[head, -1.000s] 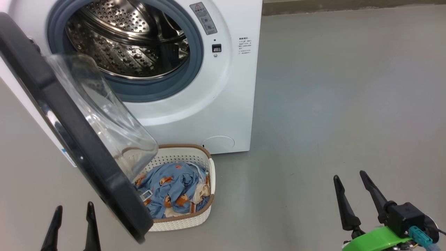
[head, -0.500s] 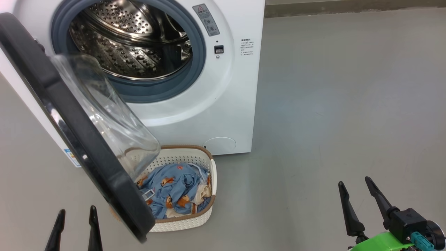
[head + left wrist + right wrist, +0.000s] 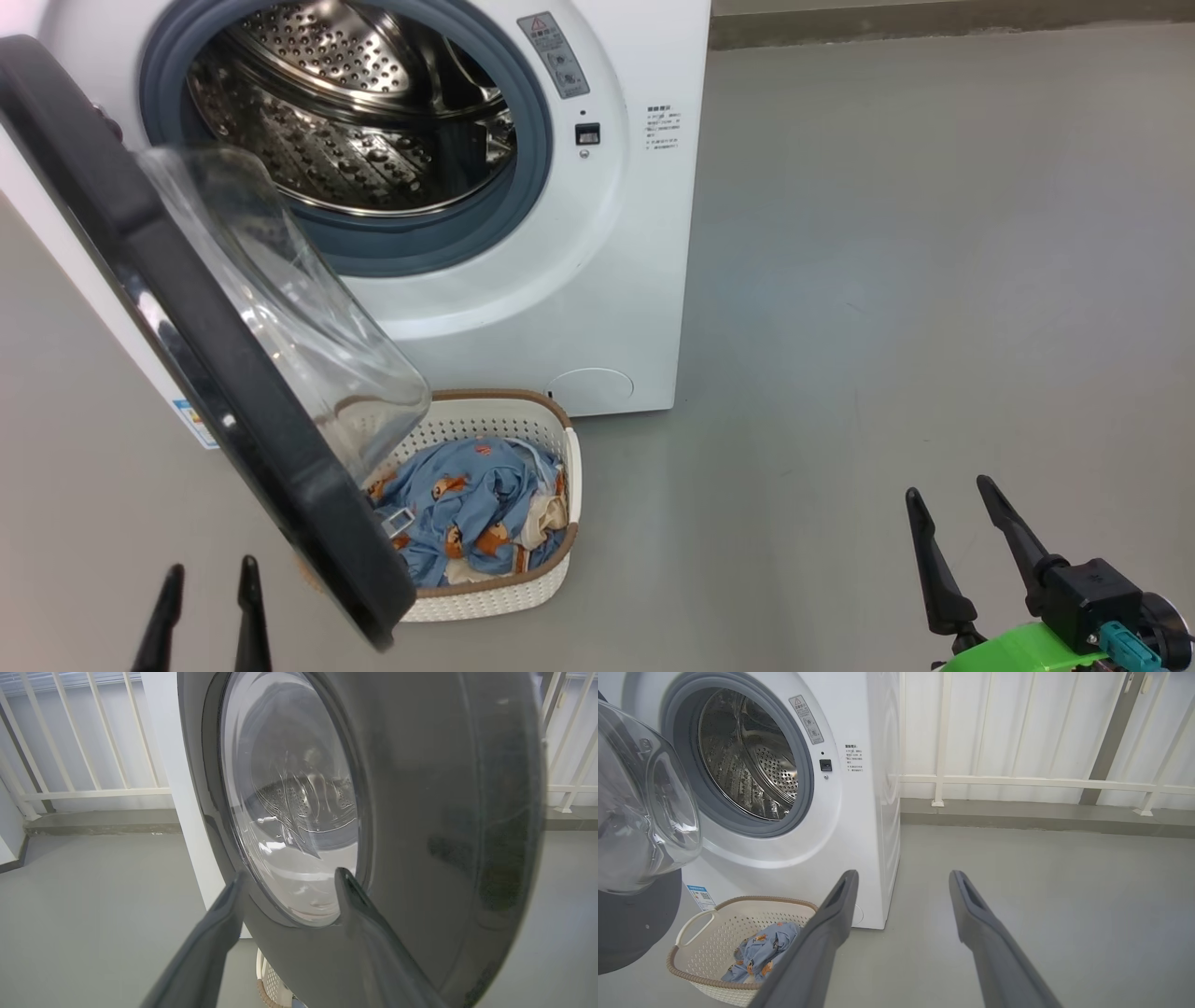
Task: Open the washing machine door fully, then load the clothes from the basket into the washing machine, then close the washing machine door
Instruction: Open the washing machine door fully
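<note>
My left gripper, its two long dark fingers spread and holding nothing, hung low with the large round washing machine door of glossy black rim and bulging clear glass just ahead and to its right. In the left wrist view the left gripper faced the door's outer face close up, near it, though I could not tell whether a fingertip touched it.

The door stood swung out roughly edge-on to me, its lower edge hanging over the small cream-white perforated plastic basket with the brown woven-look rim. So from the left gripper the basket lay beyond the door, blocked. The soft light-blue bear-printed clothes lay heaped inside it, and it sat on the floor right against the big white boxy washing machine.

My right gripper, fingers likewise spread and empty, sat well apart to the right. From the right gripper the basket lay ahead and to the left across bare floor. I judged the left arm nearer for pushing the door wider, and the right arm had the clearer line to the clothes.
</note>
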Controlling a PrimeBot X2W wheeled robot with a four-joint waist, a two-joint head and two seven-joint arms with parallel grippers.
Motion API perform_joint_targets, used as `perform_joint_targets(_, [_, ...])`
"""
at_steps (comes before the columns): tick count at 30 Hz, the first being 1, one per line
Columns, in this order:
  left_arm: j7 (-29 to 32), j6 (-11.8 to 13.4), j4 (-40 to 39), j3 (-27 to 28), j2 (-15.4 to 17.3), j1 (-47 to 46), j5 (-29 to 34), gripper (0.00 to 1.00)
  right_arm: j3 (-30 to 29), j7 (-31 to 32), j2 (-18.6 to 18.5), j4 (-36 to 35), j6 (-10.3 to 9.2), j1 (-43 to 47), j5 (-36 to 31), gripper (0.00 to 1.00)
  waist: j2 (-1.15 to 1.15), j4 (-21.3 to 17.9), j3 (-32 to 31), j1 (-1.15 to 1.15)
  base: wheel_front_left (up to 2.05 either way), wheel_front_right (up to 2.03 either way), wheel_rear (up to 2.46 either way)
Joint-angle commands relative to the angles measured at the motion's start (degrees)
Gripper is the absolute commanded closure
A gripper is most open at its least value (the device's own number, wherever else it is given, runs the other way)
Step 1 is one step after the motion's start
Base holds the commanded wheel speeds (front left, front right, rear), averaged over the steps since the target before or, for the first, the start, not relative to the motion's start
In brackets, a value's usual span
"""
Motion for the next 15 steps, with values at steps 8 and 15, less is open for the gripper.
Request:
perform_joint_targets(8, [-0.54, -0.11, -2.01, 2.49, 0.89, -1.91, -1.76, 1.00, 1.50, -0.42, -0.21, -0.90, 0.09, -0.52, 0.45, 0.00, 0.00, 0.20, 0.08, 0.00, 0.00, 0.00, 0.00])
perform_joint_targets(15, [-0.54, 0.44, -14.06, 5.59, 0.89, -5.06, -2.15, 1.00, 1.24, -0.42, -0.21, -0.96, 0.09, -0.87, 0.19, 0.00, 0.00, 0.48, 0.57, 0.00, 0.00, 0.00, 0.00])
